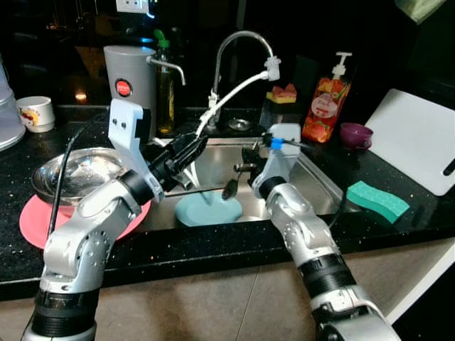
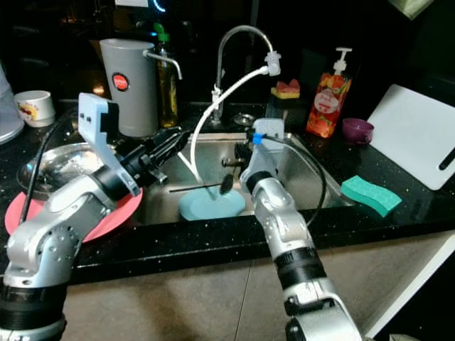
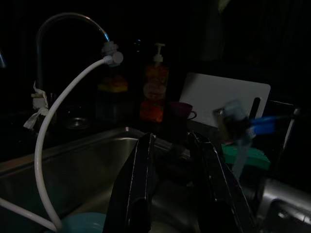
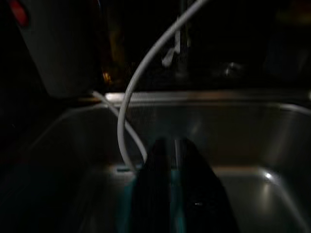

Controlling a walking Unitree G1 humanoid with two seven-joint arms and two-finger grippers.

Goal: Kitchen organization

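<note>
In the steel sink point(image 1: 323, 177) at frame centre, the right gripper point(image 2: 229, 179) pinches a ladle point(image 2: 226, 185) over a blue plate point(image 2: 212, 205); light, stiff, probably slippery, best held mid-handle; left gripper point(image 3: 172, 189) spread, empty.

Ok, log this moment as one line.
left gripper: open over sink | right gripper: shut on spoon | light blue plate in sink

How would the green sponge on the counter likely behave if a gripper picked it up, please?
The green sponge looks like a soft foam block, so it would probably squash between fingers and weigh little. Lying flat on the black counter, it seems unlikely to roll, though it might slide if pushed.
</note>
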